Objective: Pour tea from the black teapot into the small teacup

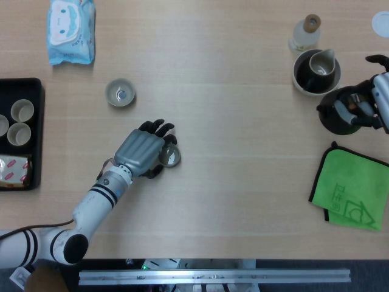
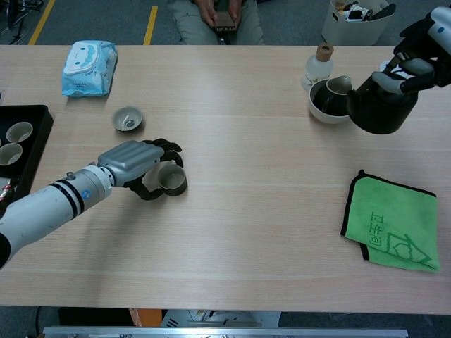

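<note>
Gripping the small teacup (image 2: 171,180), left hand (image 2: 135,161) curled around it, right hand (image 2: 416,65) clasping the black teapot (image 2: 380,105)
</note>
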`<state>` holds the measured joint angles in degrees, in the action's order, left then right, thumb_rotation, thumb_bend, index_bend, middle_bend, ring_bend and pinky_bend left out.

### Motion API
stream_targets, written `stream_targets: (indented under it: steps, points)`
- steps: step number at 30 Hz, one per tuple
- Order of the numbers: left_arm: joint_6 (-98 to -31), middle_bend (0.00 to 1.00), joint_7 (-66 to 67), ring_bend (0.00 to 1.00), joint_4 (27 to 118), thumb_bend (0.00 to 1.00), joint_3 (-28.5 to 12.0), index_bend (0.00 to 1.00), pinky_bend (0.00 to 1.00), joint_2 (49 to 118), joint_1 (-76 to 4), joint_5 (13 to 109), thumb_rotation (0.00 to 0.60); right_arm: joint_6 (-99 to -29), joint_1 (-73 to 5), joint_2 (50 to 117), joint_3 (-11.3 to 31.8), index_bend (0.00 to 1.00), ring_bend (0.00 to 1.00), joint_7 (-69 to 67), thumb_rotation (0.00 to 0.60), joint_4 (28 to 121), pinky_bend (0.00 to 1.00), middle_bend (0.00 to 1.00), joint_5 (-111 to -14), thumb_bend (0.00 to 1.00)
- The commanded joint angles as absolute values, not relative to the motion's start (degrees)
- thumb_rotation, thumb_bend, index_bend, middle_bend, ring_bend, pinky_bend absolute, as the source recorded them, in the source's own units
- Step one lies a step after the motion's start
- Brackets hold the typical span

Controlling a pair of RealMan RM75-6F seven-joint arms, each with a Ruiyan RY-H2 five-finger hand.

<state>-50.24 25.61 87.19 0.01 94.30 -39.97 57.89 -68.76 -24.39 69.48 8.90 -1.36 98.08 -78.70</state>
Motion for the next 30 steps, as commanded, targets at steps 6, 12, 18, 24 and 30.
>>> stream_targets:
  steps: [6,12,18,24,30]
  points:
    - [-49.7,0.12,24.7,0.05,86.7,0.35,-0.4,0.3,0.11,94.9,-39.9,57.3,0.6,-68.8,-24.3,69.4,9.0,1.0,0.98,-1.5,0.523,98.0,0.2,0.99,-78.6,0.29]
    - [-49.3,0.12,23.8,0.05,86.9,0.35,-1.1,0.31,0.11,95.3,-40.1,56.7,0.6,-68.7,-24.2,69.4,8.9,1.0,0.98,-1.6,0.523,97.9,0.2,0.99,-78.6,0.29]
    - [-48.6,0.12,23.5,0.05,86.9,0.35,-2.1,0.31,0.11,96.0,-40.8,55.7,0.6,-68.8,-24.1,69.3,8.9,1.0,0.98,-1.6,0.524,97.9,0.2,0.99,-78.6,0.29]
    - [-48.3,0.12,23.7,0.05,86.8,0.35,-3.3,0.31,0.11,96.9,-41.8,54.1,0.6,-68.8,-24.0,69.2,8.8,1.0,0.98,-1.8,0.523,97.9,0.2,0.99,-78.6,0.29]
    - [-47.8,0.12,24.3,0.05,86.5,0.35,-4.3,0.31,0.11,97.9,-43.1,52.4,0.6,-69.0,-23.9,69.0,8.8,1.0,0.98,-2.1,0.522,98.0,0.2,0.99,-78.9,0.29]
